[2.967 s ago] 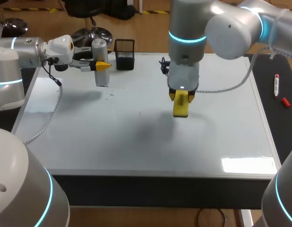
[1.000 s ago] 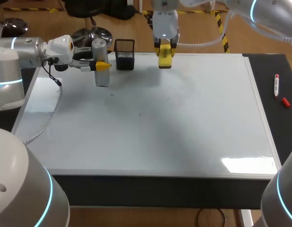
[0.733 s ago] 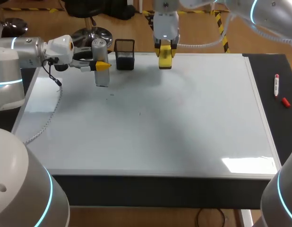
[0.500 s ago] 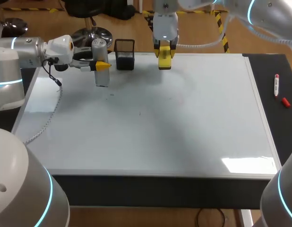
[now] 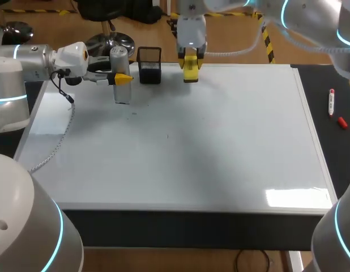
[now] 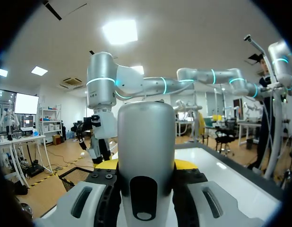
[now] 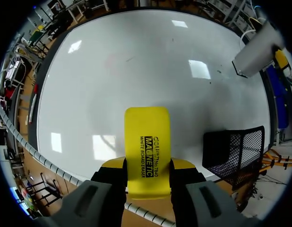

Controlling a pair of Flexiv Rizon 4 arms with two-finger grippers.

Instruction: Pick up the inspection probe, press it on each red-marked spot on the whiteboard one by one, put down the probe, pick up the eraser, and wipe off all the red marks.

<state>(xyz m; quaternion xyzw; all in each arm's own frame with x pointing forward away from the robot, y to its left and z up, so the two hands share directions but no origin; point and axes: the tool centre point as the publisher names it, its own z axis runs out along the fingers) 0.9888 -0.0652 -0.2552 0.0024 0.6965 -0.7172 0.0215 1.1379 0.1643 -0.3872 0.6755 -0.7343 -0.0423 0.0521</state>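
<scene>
**Desk:** What did the head camera catch on the counter (image 5: 318, 90)?

**Photographer:** Two arms at work over the whiteboard (image 5: 180, 153). The left arm (image 5: 33, 59) came in from 9 o'clock. The left fingers (image 5: 123, 79) were clamped on the inspection probe (image 5: 120, 62), a silver-grey cylinder held upright at about 10 o'clock on the board, near its far corner.

**Desk:** Was the probe down on the surface?

**Photographer:** Its lower end sat at or just above the board, and I could not tell which. The left wrist camera showed the cylinder squarely in the grip, one finger against each side, spread as wide as its body.

**Desk:** And the right arm (image 5: 311, 20)?

**Photographer:** It reached in from the 2 o'clock corner. The right fingers (image 5: 190, 60) were closed on the eraser (image 7: 147, 142), a yellow block, pinching its long sides at the end nearest the wrist. The block hung at 12 o'clock, over the board's far rim. Whether it touched the board could not be made out.

**Desk:** Anything between the two tools?

**Photographer:** A black mesh holder (image 5: 149, 65) stood at 11 o'clock on the far edge, between probe and eraser and apart from both.

**Desk:** Any marks?

**Photographer:** The right wrist camera showed a faint pinkish smudge (image 7: 113, 60) on the board ahead of the eraser. A few dark specks (image 5: 133, 113) lay near the probe. Off the board at 3 o'clock, a marker (image 5: 332, 103) and a red cap (image 5: 341, 121) lay close together on the dark counter.
</scene>
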